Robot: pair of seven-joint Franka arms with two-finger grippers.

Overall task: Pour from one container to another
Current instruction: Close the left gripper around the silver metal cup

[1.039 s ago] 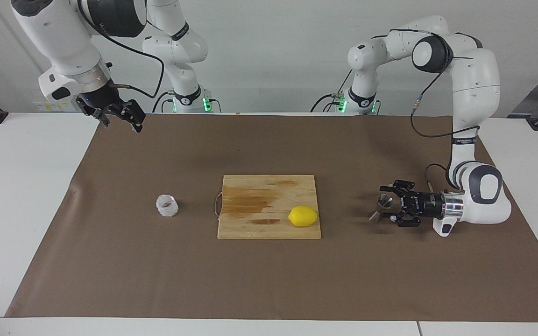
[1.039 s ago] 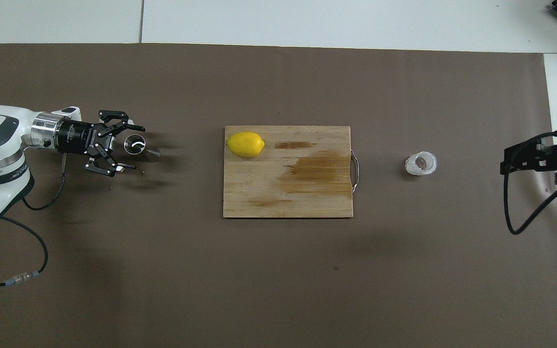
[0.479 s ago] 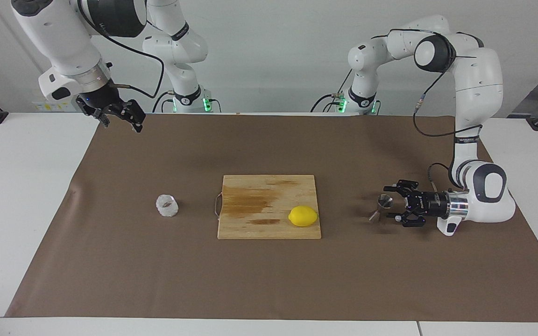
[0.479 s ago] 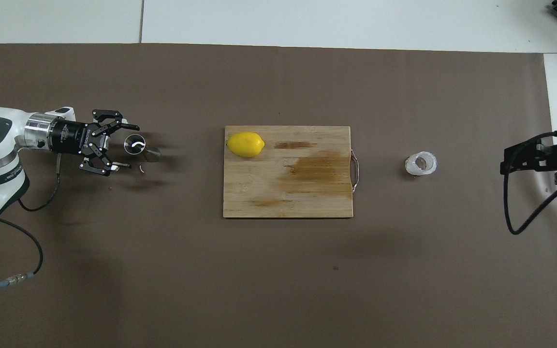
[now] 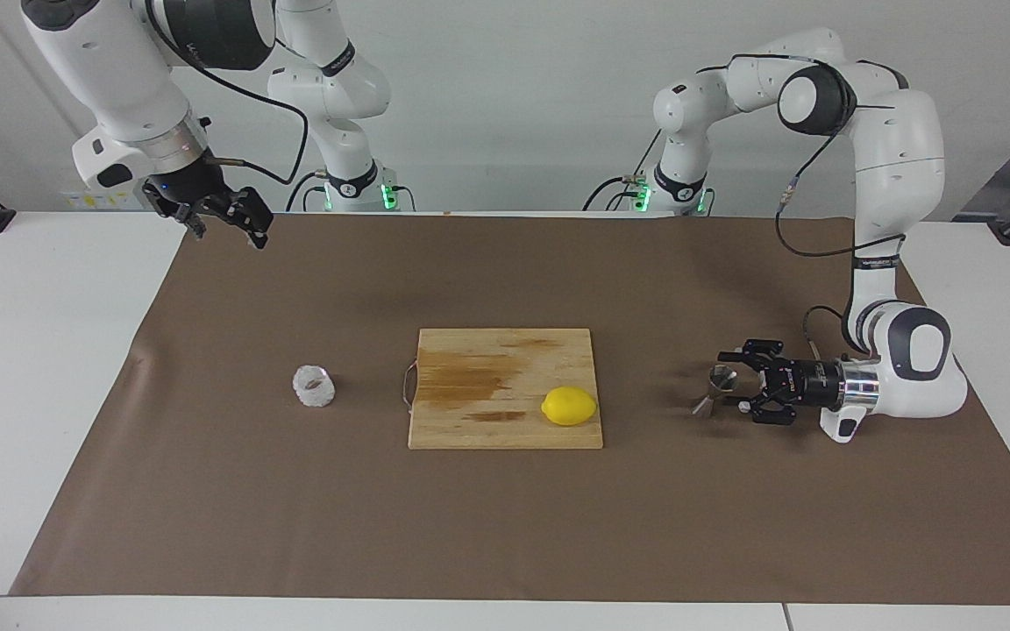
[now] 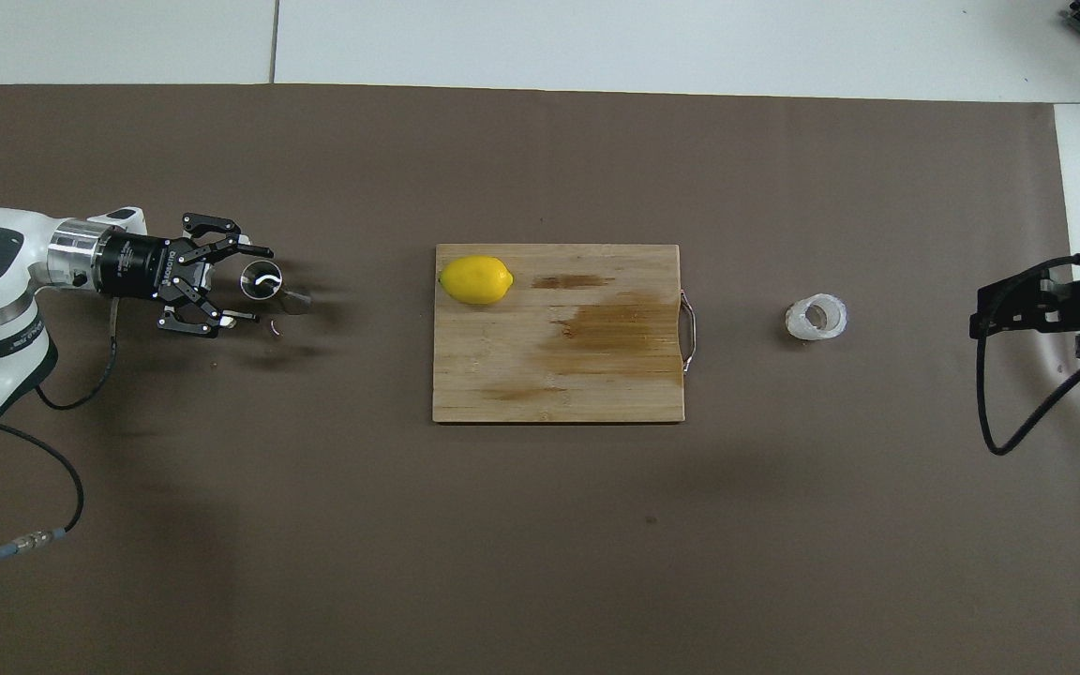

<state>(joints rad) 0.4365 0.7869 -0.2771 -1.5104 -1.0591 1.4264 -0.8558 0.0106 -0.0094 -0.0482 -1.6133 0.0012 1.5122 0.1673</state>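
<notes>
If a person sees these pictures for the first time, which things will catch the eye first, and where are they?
The yellow lemon stands out first, lying on the wooden cutting board at the middle of the brown mat. Next comes the left gripper, low at the steel jigger toward the left arm's end, fingers on either side of it. The knobbly glass cup stands alone toward the right arm's end, while the right gripper waits raised.

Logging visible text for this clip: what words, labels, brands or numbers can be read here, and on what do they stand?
None can be read for certain.
Left hand: white lettering on its black body, too small to read.
Left arm: small dark print on the forearm, too small to read.
Right arm: faint print on the dark joint, unreadable.
Cutting board, lemon, glass cup, jigger: no text seen.
</notes>
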